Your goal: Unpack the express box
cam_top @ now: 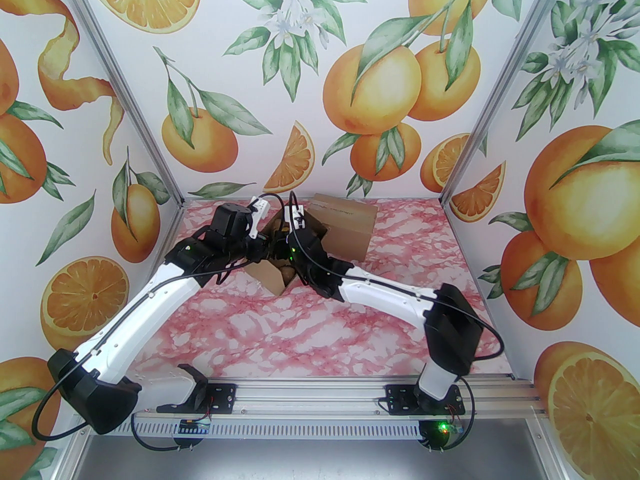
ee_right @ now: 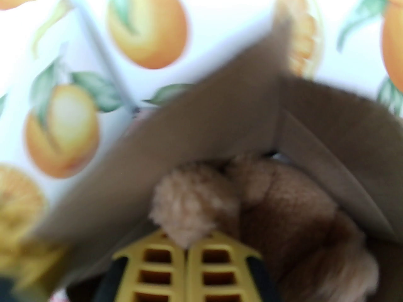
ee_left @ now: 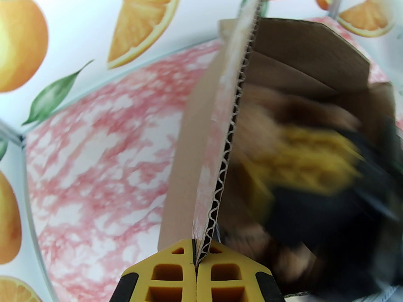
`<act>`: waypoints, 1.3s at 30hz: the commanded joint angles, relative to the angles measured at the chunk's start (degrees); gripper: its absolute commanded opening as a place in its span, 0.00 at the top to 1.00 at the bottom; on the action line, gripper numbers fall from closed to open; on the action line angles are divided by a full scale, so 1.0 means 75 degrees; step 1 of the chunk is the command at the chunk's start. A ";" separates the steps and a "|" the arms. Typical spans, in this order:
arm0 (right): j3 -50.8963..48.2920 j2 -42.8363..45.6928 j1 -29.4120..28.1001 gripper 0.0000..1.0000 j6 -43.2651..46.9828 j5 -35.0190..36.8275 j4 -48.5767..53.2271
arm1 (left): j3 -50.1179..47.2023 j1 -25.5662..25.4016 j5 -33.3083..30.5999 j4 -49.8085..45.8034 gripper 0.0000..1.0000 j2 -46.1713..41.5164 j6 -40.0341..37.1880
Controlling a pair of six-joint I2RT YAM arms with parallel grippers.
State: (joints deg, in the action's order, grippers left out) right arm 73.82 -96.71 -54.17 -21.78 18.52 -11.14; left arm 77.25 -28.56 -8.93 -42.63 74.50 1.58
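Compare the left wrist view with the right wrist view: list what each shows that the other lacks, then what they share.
Left wrist: the left gripper shut on the corrugated edge of a brown cardboard flap, with the pink marbled table beside it. Right wrist: the right gripper shut on a pale tuft of the fluffy tan plush toy. Both: the open brown cardboard box from inside, and the orange-print wall.

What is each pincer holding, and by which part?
The left pincer clamps the box flap at its edge; right pincer pinches the plush toy by a fluffy nub.
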 commanded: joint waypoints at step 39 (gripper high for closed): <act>0.0292 0.0353 0.1564 1.00 -0.0117 -0.2153 -0.0982 | 0.1209 0.4203 0.1513 -0.0547 1.00 0.1660 -0.0344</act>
State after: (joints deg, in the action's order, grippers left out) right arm 75.16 -87.70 -42.09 -21.45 6.81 -23.59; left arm 83.88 1.72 -3.14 -45.74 84.49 0.67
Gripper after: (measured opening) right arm 0.052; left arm 0.050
